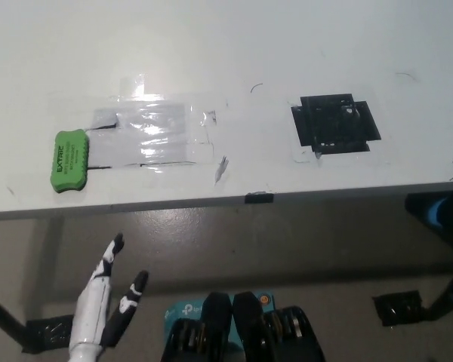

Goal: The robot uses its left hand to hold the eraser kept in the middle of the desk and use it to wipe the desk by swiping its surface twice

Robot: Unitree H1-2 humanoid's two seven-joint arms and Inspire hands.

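A green eraser (69, 161) with dark lettering lies flat on the white desk (234, 45), at the left near the front edge. Nothing touches it. My white left hand (104, 305) is in front of the desk edge at the lower left, well short of the eraser, open, with its fingers spread and nothing in it. My black right hand shows only partly at the right edge of the head view.
A patch of clear tape (155, 134) shines on the desk just right of the eraser. A black taped square (334, 122) sits further right. A small black tab (258, 197) marks the front edge. Below the desk lies a teal box (187, 308).
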